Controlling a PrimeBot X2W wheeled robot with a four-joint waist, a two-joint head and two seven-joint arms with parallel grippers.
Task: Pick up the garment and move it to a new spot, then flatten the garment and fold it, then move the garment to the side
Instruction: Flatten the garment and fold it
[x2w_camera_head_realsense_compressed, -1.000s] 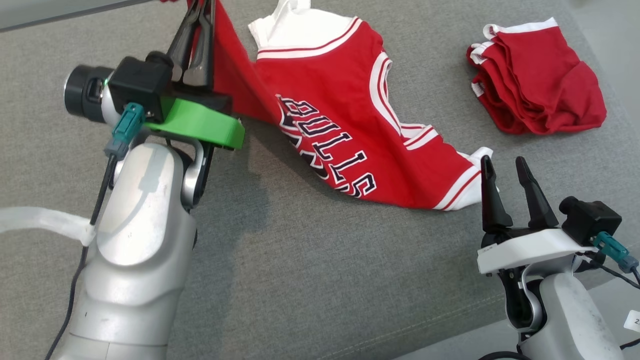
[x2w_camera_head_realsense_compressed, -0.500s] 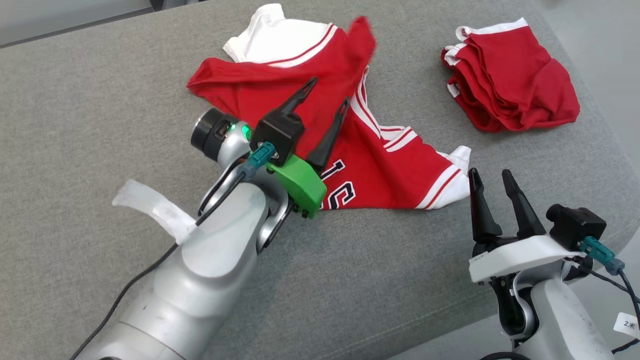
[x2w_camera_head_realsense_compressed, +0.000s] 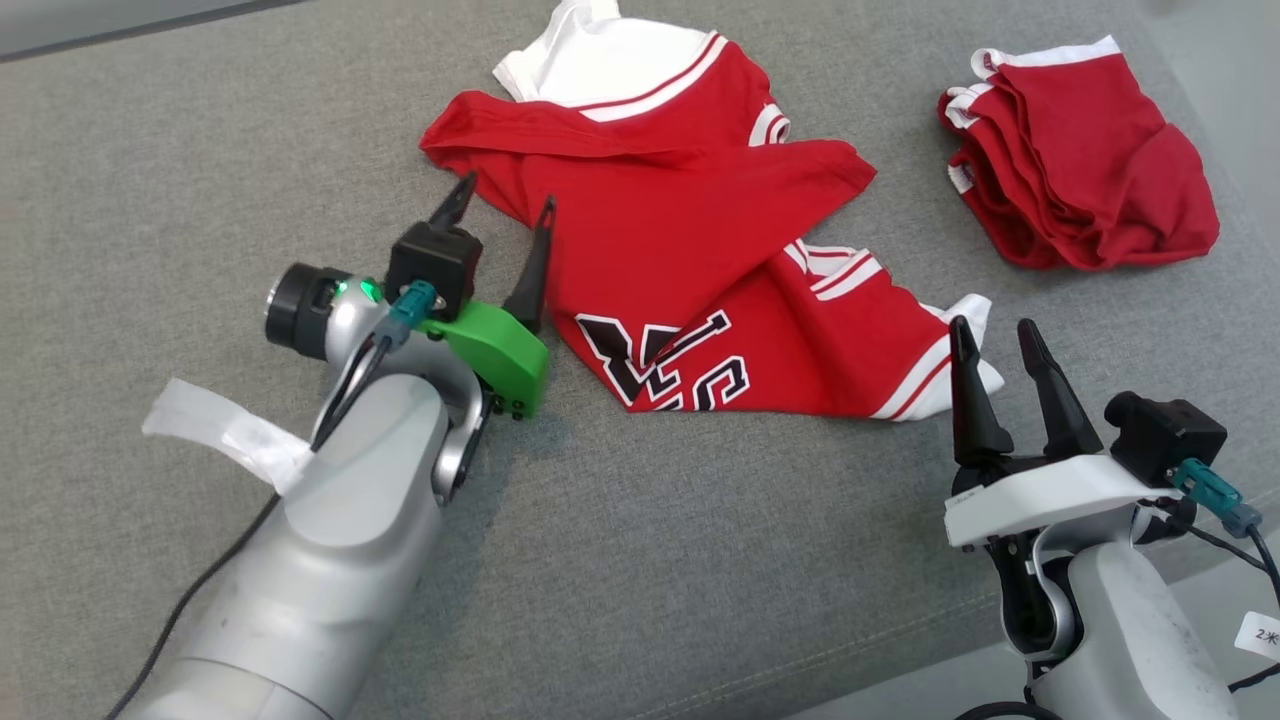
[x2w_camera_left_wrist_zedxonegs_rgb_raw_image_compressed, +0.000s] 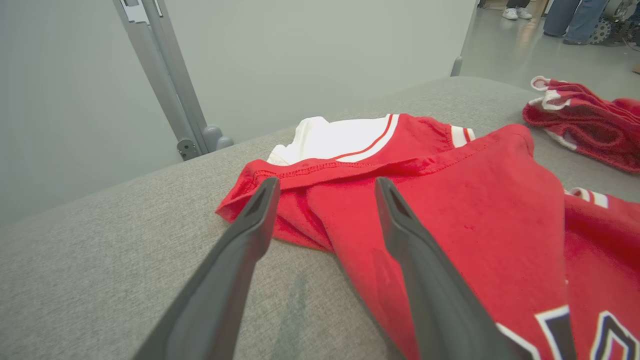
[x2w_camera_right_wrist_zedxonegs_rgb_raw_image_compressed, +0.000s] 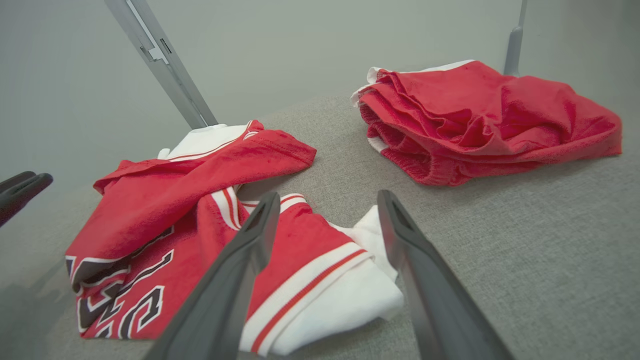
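Grey fabric covers the tabletop (x2w_camera_head_realsense_compressed: 700, 560). Nearest, the right gripper (x2w_camera_head_realsense_compressed: 992, 327) hovers with fingers spread and empty, just beside the white-trimmed near corner of the red jersey (x2w_camera_head_realsense_compressed: 680, 230). The left gripper (x2w_camera_head_realsense_compressed: 508, 192), also spread and holding nothing, sits at the jersey's left edge, with its wrist camera hiding the base of one finger. The jersey lies crumpled mid-tabletop, its long axis running from the white end at far left to near right. A folded-over flap covers much of the black lettering (x2w_camera_head_realsense_compressed: 670, 365), leaving it unreadable. Farther right, apart, lies a folded red garment (x2w_camera_head_realsense_compressed: 1090, 190). The left wrist view adds people's legs (x2w_camera_left_wrist_zedxonegs_rgb_raw_image_compressed: 565, 20) beyond, cut off.
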